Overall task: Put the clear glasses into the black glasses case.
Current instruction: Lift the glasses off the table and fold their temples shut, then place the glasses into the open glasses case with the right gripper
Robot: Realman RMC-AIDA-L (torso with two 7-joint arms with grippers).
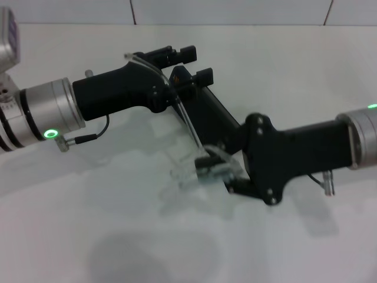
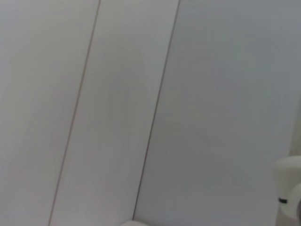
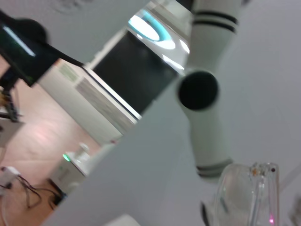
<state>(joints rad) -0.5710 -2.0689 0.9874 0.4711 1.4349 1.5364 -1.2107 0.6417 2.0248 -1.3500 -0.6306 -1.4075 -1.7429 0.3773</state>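
The clear glasses (image 1: 187,172) hang in the air at the centre of the head view. My right gripper (image 1: 215,175), reaching in from the right, is shut on their front part. One thin clear arm runs up and left across my left gripper's black body. My left gripper (image 1: 197,63) is at the upper centre, open, with nothing visible between its tips. The black glasses case (image 1: 212,115) shows as a long black slanted shape between the two grippers, partly covered. I cannot tell whether it is open or shut. The right wrist view shows the clear glasses (image 3: 244,193) close up.
A white table (image 1: 118,224) fills the head view, with a tiled wall (image 1: 235,10) behind it. The left wrist view shows the pale panelled wall (image 2: 141,113) and part of a white object at the lower right edge. In the right wrist view a white robot arm (image 3: 207,89) and room furniture appear.
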